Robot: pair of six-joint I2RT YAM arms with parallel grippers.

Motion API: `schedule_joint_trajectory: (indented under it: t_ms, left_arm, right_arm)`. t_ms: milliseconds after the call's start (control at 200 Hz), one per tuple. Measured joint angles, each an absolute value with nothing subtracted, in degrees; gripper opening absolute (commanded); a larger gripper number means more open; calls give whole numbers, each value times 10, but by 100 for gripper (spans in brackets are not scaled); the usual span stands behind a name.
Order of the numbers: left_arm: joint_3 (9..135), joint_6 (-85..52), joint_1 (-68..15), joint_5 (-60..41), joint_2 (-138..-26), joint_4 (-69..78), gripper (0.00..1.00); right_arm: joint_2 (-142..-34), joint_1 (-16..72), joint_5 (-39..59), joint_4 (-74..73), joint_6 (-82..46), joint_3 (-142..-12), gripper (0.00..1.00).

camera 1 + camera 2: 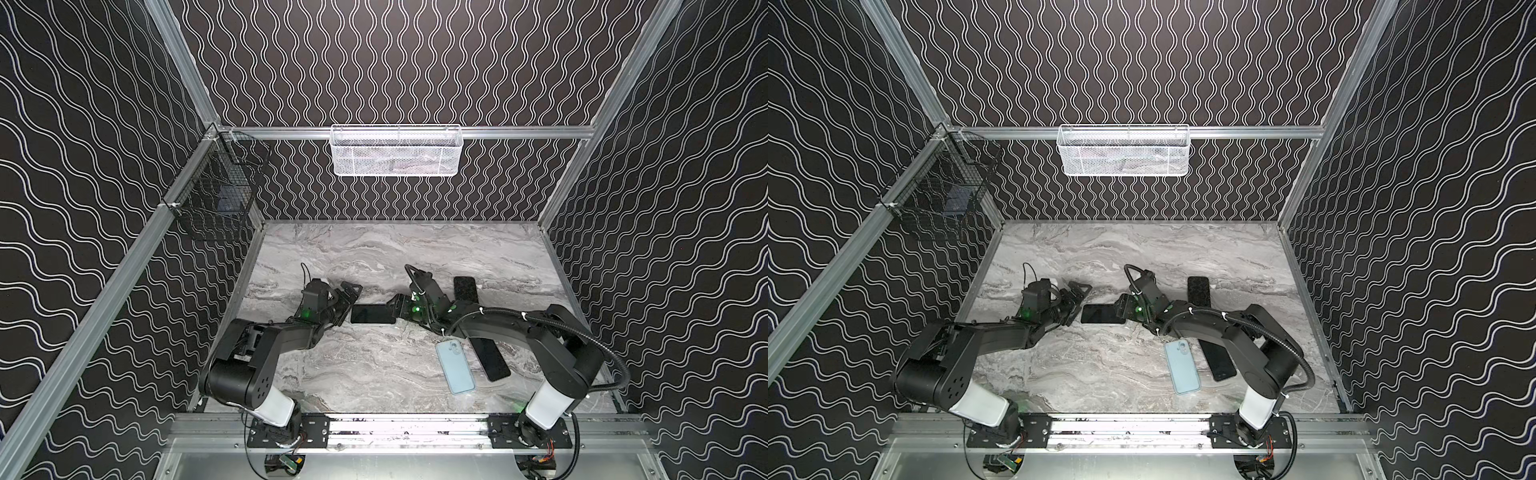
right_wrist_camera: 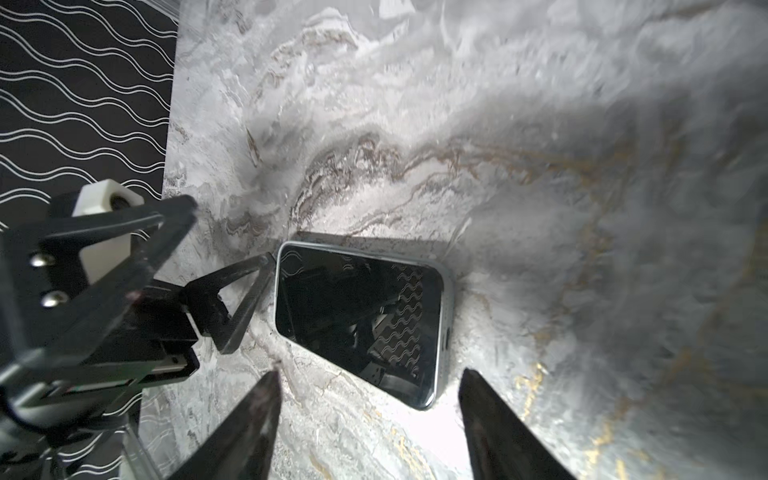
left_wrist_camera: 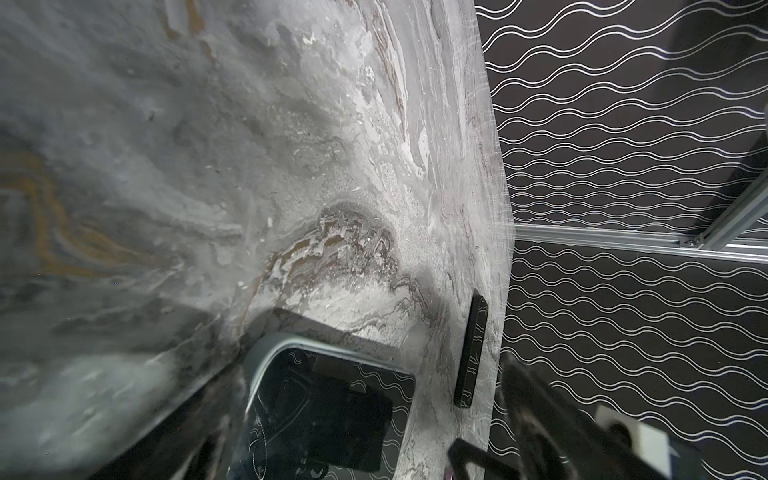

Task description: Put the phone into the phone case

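Phone (image 1: 372, 313) flat, screen up, mid worktop (image 1: 374, 257), btwn both end effectors. L end effector (image 1: 350, 300) spread wide, one finger (image 2: 249, 303) at phone's short edge. R end effector (image 2: 368, 372) jaws apart, nothing held, tips by opposite end. Pale blue phone case (image 1: 455, 366) lies apart, nearer front R, black handset (image 1: 492, 358) just beside it.

Blk phone (image 1: 372, 313), lt-blue case (image 1: 455, 366), grey marble tabletop (image 1: 374, 257), blk walls (image 1: 83, 166) w/ white wavy lines, white mesh basket (image 1: 396, 151)
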State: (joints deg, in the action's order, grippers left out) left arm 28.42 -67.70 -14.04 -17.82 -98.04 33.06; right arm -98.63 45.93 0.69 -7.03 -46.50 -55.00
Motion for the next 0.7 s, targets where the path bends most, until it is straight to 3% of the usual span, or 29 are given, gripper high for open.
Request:
schedule_joint_trajectory:
  t_ms: [696]
  left_arm:
    - [309,-656,-140,-178,-977,242,98]
  right_arm:
    - [-1095,448,61,-12,-409,-644,54]
